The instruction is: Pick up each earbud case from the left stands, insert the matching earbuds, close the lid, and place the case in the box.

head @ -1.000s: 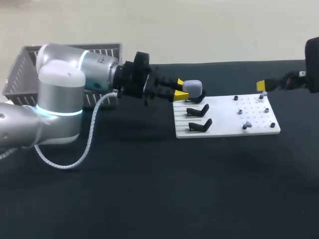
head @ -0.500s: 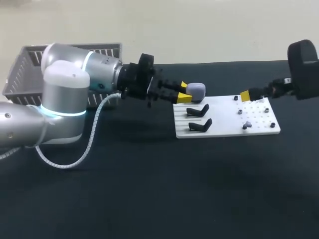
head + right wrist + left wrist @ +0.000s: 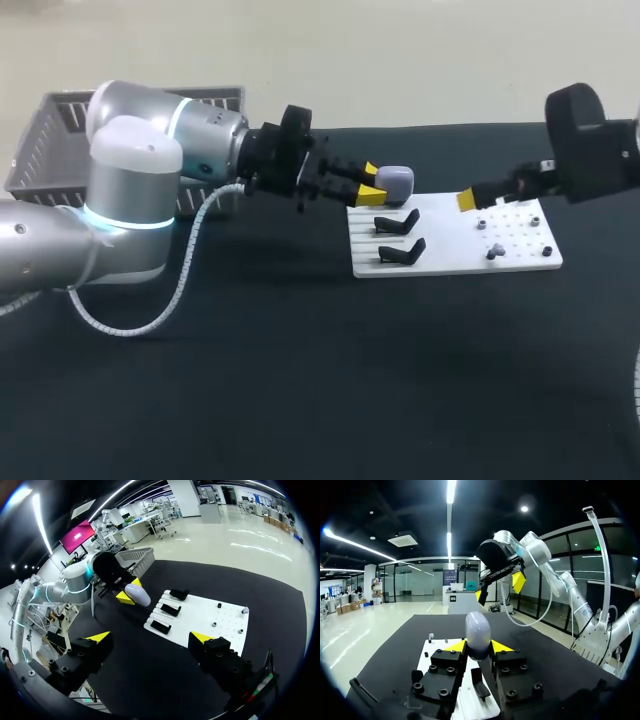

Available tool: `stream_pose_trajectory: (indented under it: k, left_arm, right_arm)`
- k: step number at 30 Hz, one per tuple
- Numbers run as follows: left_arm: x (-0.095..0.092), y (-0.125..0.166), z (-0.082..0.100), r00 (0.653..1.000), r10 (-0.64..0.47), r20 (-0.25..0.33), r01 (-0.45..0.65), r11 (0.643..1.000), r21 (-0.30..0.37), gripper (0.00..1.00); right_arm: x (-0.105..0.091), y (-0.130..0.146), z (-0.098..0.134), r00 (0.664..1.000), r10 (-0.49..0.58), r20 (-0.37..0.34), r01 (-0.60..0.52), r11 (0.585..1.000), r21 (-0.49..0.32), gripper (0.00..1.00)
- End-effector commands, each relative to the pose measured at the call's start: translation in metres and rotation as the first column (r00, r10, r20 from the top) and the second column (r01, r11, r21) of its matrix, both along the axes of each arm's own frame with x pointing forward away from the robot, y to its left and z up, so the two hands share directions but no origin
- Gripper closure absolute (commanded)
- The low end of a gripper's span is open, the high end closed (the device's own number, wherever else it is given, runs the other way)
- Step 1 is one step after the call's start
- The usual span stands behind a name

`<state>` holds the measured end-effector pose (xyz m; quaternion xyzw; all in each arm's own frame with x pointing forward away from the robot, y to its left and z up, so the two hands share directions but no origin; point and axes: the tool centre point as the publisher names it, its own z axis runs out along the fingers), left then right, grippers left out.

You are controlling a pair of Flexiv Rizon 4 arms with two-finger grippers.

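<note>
- Black-covered table (image 3: 300, 380) fills the lower and middle frame of the head view.
- Left arm (image 3: 130, 190), silver, comes in from the left edge and reaches toward upper centre.
- Grey slatted box (image 3: 40, 150) sits in the upper left, partly hidden behind the left arm.
- Right arm (image 3: 590, 150), black wrist, comes in at the upper right edge.
- White board (image 3: 455, 255) lies flat, right of centre.
- Left gripper (image 3: 368, 181): both yellow tips pinch the earbud case (image 3: 395, 180) from two sides.
- Right gripper (image 3: 151, 638): jaws spread wide with nothing between them. One tip shows over the board's far edge in the head view.
- Stands (image 3: 397, 222): black, in a column on the board's left half. The two nearer ones are bare.
- Earbud case is pale lilac and upright between the fingers (image 3: 500, 646), over the board's upper left corner. Contact with the rear stand cannot be told.
- Small pieces (image 3: 494, 252) sit on the board's right half, too small to identify.
</note>
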<state>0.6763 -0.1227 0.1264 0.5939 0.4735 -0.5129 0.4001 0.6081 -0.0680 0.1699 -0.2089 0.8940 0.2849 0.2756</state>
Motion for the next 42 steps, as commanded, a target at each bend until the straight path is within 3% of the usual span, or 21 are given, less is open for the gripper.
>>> stream_pose_trajectory:
  k: [1, 18, 31, 42]
  left_arm:
    - [0.002, 0.000, -0.001, 1.000, -0.004, -0.001, 0.004, 1.000, 0.001, 1.00]
    - [0.002, 0.000, -0.001, 1.000, -0.004, -0.001, 0.004, 1.000, 0.001, 1.00]
    - [0.002, 0.000, -0.001, 1.000, -0.004, -0.001, 0.004, 1.000, 0.001, 1.00]
    - [0.002, 0.000, -0.001, 1.000, -0.004, -0.001, 0.004, 1.000, 0.001, 1.00]
  right_arm:
    - [0.009, 0.012, 0.001, 1.000, 0.012, -0.009, -0.012, 1.000, -0.020, 0.00]
    - [0.025, 0.055, -0.015, 0.996, 0.089, -0.028, -0.091, 0.994, -0.065, 0.00]
    - [0.037, 0.066, -0.024, 0.995, 0.091, -0.030, -0.093, 0.993, -0.071, 0.00]
    - [0.051, 0.063, -0.031, 0.998, 0.032, -0.054, -0.036, 0.997, -0.071, 0.00]
